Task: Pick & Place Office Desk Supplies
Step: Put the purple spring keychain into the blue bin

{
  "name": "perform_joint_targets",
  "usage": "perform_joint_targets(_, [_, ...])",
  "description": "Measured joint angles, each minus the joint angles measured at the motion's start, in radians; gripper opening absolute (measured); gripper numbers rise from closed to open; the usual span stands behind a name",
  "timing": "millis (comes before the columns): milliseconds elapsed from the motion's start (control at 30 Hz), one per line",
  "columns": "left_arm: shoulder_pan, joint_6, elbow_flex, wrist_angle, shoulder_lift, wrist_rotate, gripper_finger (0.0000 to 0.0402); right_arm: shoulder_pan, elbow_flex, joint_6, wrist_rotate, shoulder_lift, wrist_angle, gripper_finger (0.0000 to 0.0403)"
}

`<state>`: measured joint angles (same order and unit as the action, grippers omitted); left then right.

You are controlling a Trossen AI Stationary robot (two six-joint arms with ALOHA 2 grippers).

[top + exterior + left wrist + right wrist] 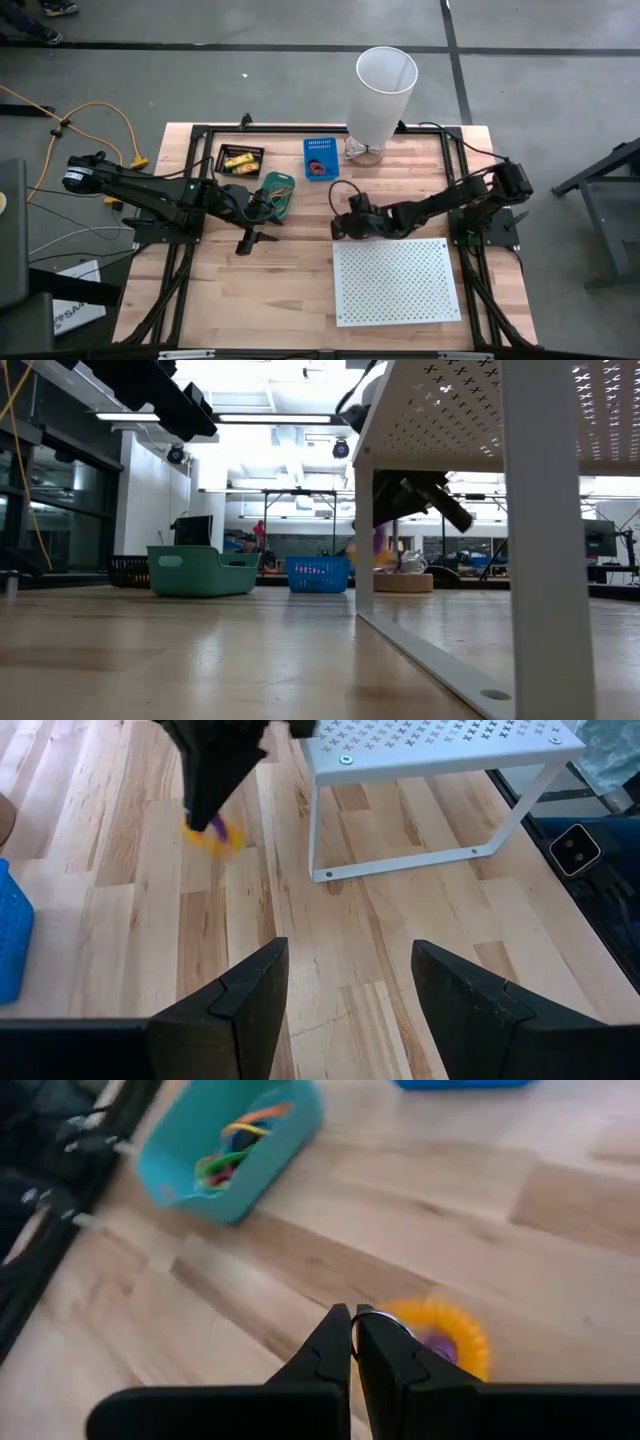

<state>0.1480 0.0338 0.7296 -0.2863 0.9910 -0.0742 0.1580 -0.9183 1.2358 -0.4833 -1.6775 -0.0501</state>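
Note:
My right gripper (352,1325) is shut near the table's middle (338,228), just behind the white perforated board's back left corner. A yellow ring-shaped item with a purple centre (440,1342) sits just beyond its tips (214,836). My left gripper (350,980) stands open with nothing between its fingers, above the table beside the teal bin (276,196). The teal bin holds coloured rubber bands (232,1152). A black tray (240,158) at the far left holds yellow-and-red packs, and a blue basket (320,157) sits next to it. My right gripper has a thin metal loop (376,1318) at its shut fingertips, and the yellow item lies right below that loop. The fingers slant down from the table's right side. Whether the item hangs clear or rests on the table, I cannot tell.
A tall white tapered bin (383,95) stands at the far edge, right of the blue basket. The white board stands on legs (362,530) at the near right. Bare wood lies between the two grippers (300,920).

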Motion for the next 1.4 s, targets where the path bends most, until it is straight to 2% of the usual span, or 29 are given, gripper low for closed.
perform_joint_targets(133, [0.0,0.0,0.0,0.001,0.0,0.0,0.0207,-0.008,0.0,-0.03,0.059,0.0,0.043,0.0003])
perform_joint_targets(267, [0.0,0.0,0.0,0.005,0.0,0.0,0.0207,-0.006,0.001,0.008,0.016,0.0,0.014,0.0003])
perform_joint_targets(367, [0.0,0.0,0.0,0.006,0.0,0.0,0.0207,-0.014,0.0,-0.022,0.103,0.0,0.042,0.0003])
perform_joint_targets(500, [0.0,0.0,0.0,0.005,0.0,0.0,0.0207,-0.011,0.0,0.018,0.024,0.0,0.016,0.0003])
perform_joint_targets(633, [0.0,0.0,0.0,0.005,0.0,0.0,0.0207,-0.008,0.0,-0.037,0.13,0.0,0.079,0.0003])
perform_joint_targets(833, [0.0,0.0,0.0,0.004,0.0,0.0,0.0207,-0.009,0.0,-0.055,0.03,0.0,0.076,0.0003])
perform_joint_targets(1400, [0.0,0.0,0.0,0.003,0.0,0.0,0.0207,-0.008,0.0,-0.059,0.04,0.0,0.067,0.0003])
